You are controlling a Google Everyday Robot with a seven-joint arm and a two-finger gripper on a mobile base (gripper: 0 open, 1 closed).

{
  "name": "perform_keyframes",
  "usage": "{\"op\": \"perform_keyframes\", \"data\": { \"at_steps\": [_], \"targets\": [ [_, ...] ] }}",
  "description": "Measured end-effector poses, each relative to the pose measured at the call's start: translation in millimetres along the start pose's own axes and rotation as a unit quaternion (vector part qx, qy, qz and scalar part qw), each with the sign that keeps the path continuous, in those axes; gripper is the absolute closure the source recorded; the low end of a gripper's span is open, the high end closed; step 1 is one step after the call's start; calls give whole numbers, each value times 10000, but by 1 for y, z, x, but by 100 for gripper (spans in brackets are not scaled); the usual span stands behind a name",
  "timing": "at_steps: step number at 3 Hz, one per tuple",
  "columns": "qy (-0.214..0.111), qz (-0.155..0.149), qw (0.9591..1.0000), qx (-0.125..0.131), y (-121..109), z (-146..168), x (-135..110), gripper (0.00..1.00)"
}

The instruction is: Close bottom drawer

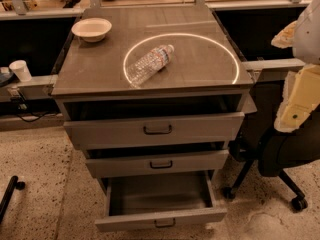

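Camera view looks down on a grey metal cabinet [200, 79] with three drawers, and we see all three standing open by different amounts. The bottom drawer [160, 218] sits lowest and nearest to us. It is pulled out farther than the others, so its grey inner floor shows behind the slim front panel. A small dark bail handle [165, 223] hangs at the middle of that panel. Above it the middle drawer [200, 161] is out only a little, with a dark gap along its top edge. The top drawer [110, 131] stands out somewhat as well, with a shadowed opening between it and the cabinet top.

On the cabinet top a clear water bottle [149, 63] lies on its side, crossing the left part of a thin ring of light [176, 34]. A white bowl [91, 29] sits upright at the far left corner, well apart from the bottle. A paper cup [20, 70] stands on a ledge left of the cabinet. To the right is a black office chair [280, 154] with our pale yellow [300, 99] gripper hanging in front of it. A dark rod [9, 196] lies on the speckled floor [40, 159] at the near left.

The gripper shows at the right edge of this view, and it is released, not clenched.
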State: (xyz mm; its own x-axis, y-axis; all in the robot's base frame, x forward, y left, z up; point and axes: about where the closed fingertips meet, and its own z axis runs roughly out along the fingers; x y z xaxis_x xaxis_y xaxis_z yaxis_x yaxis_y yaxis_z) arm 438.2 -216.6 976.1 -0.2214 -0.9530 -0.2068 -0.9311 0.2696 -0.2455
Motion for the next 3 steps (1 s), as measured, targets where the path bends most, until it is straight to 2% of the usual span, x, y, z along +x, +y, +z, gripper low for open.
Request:
{"op": "perform_keyframes", "data": {
  "at_steps": [1, 2, 3],
  "targets": [
    [-18, -2, 10000, 8, -1, 0, 0, 0],
    [-523, 119, 9981, -307, 12, 46, 2, 0],
    [-1470, 364, 9832, -1021, 55, 149, 18, 0]
  ]
}}
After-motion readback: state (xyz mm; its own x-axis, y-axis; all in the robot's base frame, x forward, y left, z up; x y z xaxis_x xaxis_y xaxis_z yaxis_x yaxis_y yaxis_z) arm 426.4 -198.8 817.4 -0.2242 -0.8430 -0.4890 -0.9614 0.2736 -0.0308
